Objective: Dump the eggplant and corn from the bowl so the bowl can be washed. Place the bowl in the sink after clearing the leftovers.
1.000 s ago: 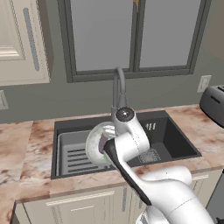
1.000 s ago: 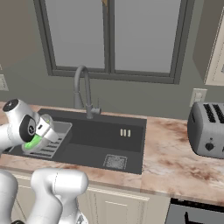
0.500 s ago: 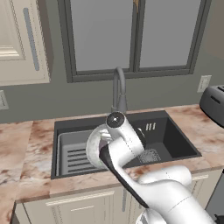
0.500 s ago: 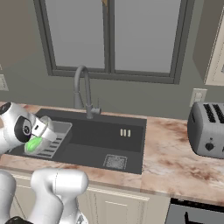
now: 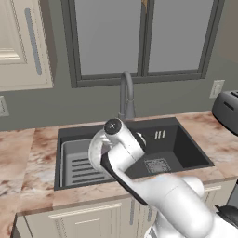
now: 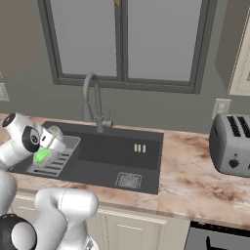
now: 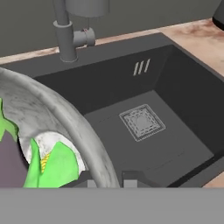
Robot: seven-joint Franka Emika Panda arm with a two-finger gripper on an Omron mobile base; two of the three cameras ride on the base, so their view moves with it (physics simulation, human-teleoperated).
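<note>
The bowl point(image 7: 65, 118) looks like pale mottled ceramic, its rim smooth and faintly glossy; the corn point(image 7: 52, 168) has flat, matt green husk; the eggplant point(image 7: 11, 164) is dull purple; the sink point(image 7: 175, 109) is matt dark grey, its faucet point(image 7: 65, 30) brushed grey metal; the worktop point(image 6: 195, 171) is polished veined marble.

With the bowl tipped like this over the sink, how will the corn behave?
The corn looks small, rounded and loose against the bowl's smooth inner wall, so it will probably slide or roll out readily. It sits beside the eggplant, so both likely go together.
</note>
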